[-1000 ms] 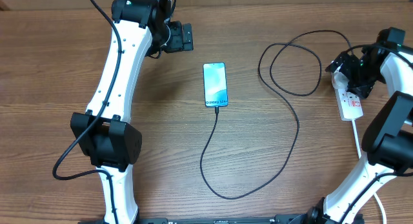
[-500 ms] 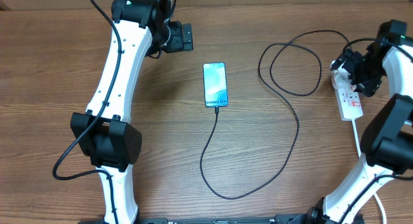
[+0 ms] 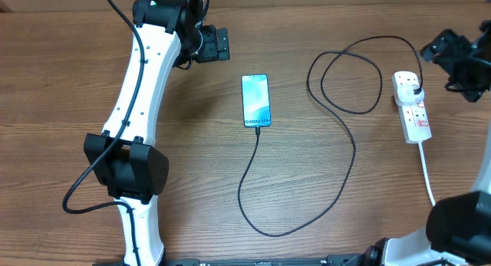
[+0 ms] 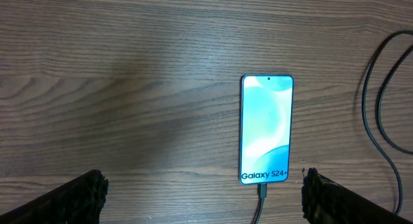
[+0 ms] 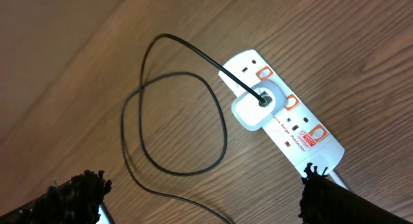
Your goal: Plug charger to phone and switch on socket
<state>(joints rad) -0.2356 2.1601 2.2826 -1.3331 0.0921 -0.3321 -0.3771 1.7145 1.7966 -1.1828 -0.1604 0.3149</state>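
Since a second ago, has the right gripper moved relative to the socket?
Yes. In the overhead view the right gripper has pulled away toward the frame's upper right, off the plugged end of the socket, which stayed put.

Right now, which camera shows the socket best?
Right wrist: the socket is seen close up, with its red switches and the plugged-in charger clear. Overhead shows it small, far right. Left wrist doesn't show it.

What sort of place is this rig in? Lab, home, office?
Probably a robot lab bench, though nothing past the table shows. Clues: a left arm and right arm mounted at the wood-grain table, with a phone, charger and socket staged on it.
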